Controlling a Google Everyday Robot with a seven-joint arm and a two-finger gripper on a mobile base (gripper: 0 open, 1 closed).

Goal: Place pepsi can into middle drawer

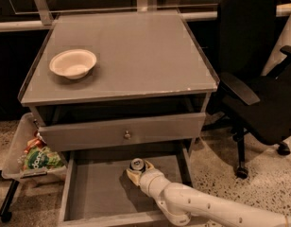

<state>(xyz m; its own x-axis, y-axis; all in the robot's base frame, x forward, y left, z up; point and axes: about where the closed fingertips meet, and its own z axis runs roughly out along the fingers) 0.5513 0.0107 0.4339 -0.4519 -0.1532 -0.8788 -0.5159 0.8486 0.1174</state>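
We see the pincer [140, 170] low in the middle drawer [96, 193], its pale fingers [132, 177] closed on the pepsi can [137, 164], which stands upright near the drawer's back. They hide most of the can, so only the silver top and a dark sliver show, and the white arm [207, 208] runs out of view at the lower right. Nothing else lies on that drawer's floor; above it we see the upper drawer front [89, 135] slightly out, a white bowl [72, 63] with nothing in it on the desk [145, 56], and, at the left, a clear bin [13, 150] of snack packets [38, 157] too blurred to read.
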